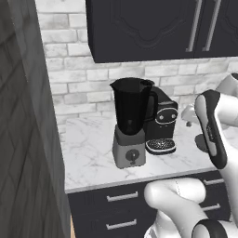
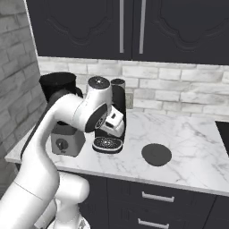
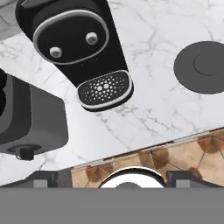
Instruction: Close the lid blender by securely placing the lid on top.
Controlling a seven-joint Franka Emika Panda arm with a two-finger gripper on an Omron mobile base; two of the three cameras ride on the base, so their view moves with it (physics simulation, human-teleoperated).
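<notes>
Lid (image 2: 156, 154) lay flat on desk (image 2: 197, 152), well right of blender (image 1: 131, 122) w/ open jar. Hand's state: open, empty.

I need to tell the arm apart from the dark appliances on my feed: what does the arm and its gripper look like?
The arm is glossy white with rounded, tubular links and dark, nearly black joint bands and end caps, one round cap facing up near the wrist. No cables show, but small pale markings do on the dark joint bands. The gripper shows two small dark grey, blocky finger tips.

No legible text or labels
</notes>
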